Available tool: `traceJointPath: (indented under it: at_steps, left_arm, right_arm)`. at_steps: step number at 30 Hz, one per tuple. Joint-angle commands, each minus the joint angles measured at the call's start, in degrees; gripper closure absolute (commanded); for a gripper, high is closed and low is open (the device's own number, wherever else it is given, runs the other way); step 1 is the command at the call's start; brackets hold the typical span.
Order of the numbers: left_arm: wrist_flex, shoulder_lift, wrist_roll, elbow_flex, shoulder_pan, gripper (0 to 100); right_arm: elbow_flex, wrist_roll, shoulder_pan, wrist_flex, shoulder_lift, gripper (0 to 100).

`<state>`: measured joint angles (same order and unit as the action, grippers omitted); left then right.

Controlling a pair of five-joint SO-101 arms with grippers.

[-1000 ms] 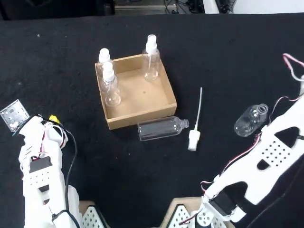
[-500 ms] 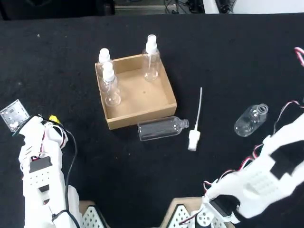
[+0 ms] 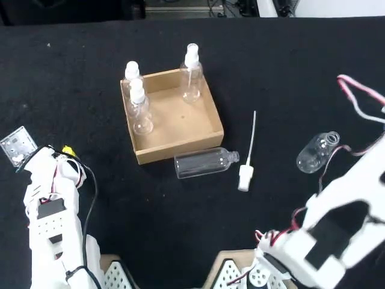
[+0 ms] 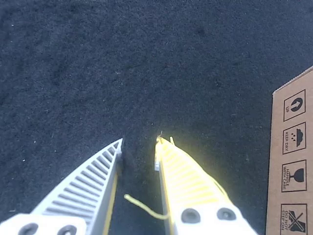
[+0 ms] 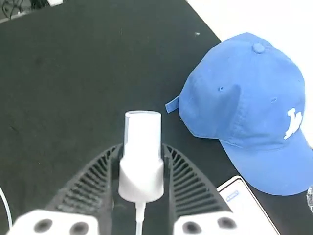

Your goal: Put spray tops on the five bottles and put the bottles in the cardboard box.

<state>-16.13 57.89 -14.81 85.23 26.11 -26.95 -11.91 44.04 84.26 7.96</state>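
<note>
The right hand (image 5: 142,147) is closed on a spray top (image 5: 141,169), pinching its collar below the nozzle, with the thin dip tube running back between the fingers. The left hand (image 4: 139,142) is slightly open and holds nothing; it hangs over bare table (image 3: 90,60) just beside a corner of the cardboard box (image 4: 293,161). The top looks light and hard, its tube bendy, so the collar seems the right hold, leaving the tube free to thread a neck. The high view adds the layout: three topped bottles (image 3: 139,105) stand inside the cardboard box (image 3: 180,150), an uncapped bottle (image 3: 204,162) lies touching or just beside its near wall, a loose spray top (image 3: 245,171) lies a little beyond that, and another open bottle (image 3: 317,152) lies well apart from the box. Clear, smooth and round, these bottles will likely roll; grip mid-body. The right wrist view adds a blue cap (image 5: 254,112).
</note>
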Motion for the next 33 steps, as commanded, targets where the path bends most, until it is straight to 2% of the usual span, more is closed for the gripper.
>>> traceJointPath:
  at_steps: [1, 6, 9, 14, 19, 22, 33]
  left_arm:
    - [1.32, 0.88, 0.44, -0.48, 0.66, 91]
    - [1.32, 0.88, 0.44, -0.48, 0.57, 91]
    - [1.32, 0.88, 0.44, -0.48, 0.57, 91]
    - [1.32, 0.88, 0.44, -0.40, 0.57, 91]
    - [1.32, 0.88, 0.44, -0.40, 0.66, 91]
    - [1.32, 0.88, 0.44, -0.40, 0.57, 91]
    - [1.32, 0.88, 0.44, -0.40, 0.31, 91]
  right_arm:
    - [12.88, 0.44, -2.20, -10.37, 12.00, 98.8]
    - [33.45, 0.88, -2.81, -31.56, 23.87, 98.8]
    - [41.89, 4.04, -3.60, -42.64, 27.91, 98.7]
    - [51.65, 10.02, -6.86, -57.93, 29.32, 98.7]
    - [62.37, 10.46, -7.82, -72.70, 29.67, 98.7]
    - [66.07, 10.37, -7.82, -76.57, 29.67, 98.7]
    - [68.00, 10.37, -8.97, -77.10, 30.37, 98.7]
